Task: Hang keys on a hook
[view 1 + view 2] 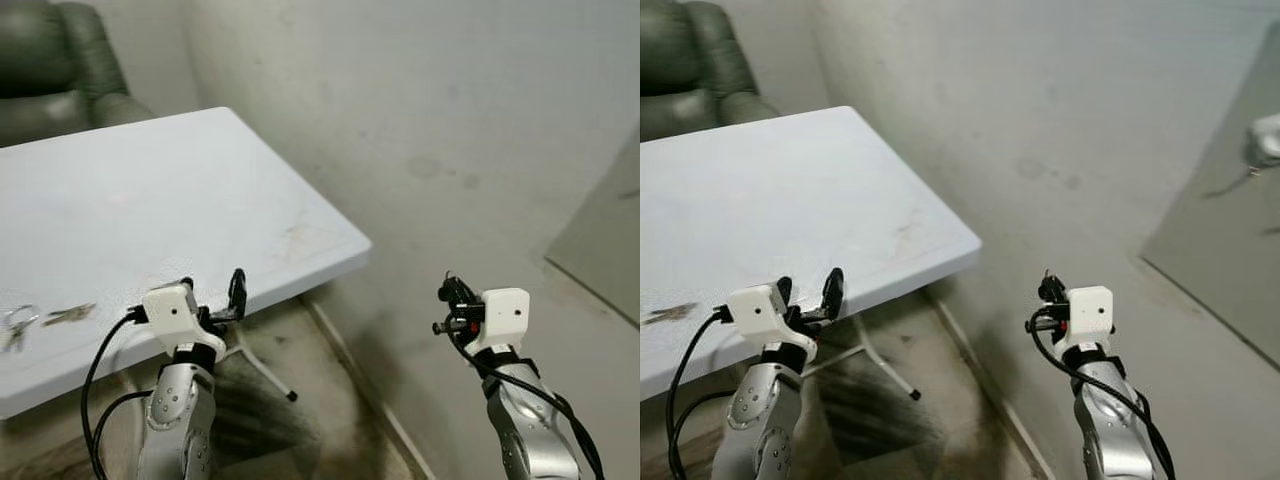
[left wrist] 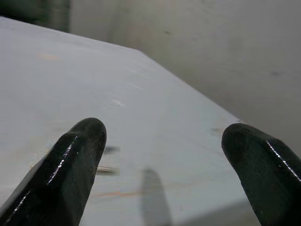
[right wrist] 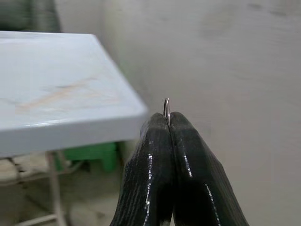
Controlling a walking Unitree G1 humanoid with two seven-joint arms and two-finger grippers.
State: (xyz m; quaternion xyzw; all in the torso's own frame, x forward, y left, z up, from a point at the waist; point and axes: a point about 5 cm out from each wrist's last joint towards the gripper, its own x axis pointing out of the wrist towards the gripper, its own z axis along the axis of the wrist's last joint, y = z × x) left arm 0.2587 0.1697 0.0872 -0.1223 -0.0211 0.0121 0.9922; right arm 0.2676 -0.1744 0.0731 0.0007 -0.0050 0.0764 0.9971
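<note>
My right gripper (image 1: pixel 449 296) is held up off the table's right corner, facing the bare wall. It is shut on a thin metal key ring (image 3: pixel 166 108), whose edge pokes out between the fingertips (image 3: pixel 157 129); nothing hanging from the ring can be seen. Over the near edge of the white table (image 1: pixel 200 190), my left gripper (image 1: pixel 212 290) stands open with nothing between its fingers (image 2: pixel 75 155). Two small metal pieces that look like keys (image 1: pixel 68 315) lie on the tabletop to the left of that gripper.
A dark green armchair (image 1: pixel 50 70) stands behind the table. A grey panel (image 1: pixel 1230 250) leans or hangs at the right, with a pale fitting (image 1: pixel 1265 138) on it. Thin table legs (image 1: pixel 265 370) and something green (image 3: pixel 94 153) are under the table.
</note>
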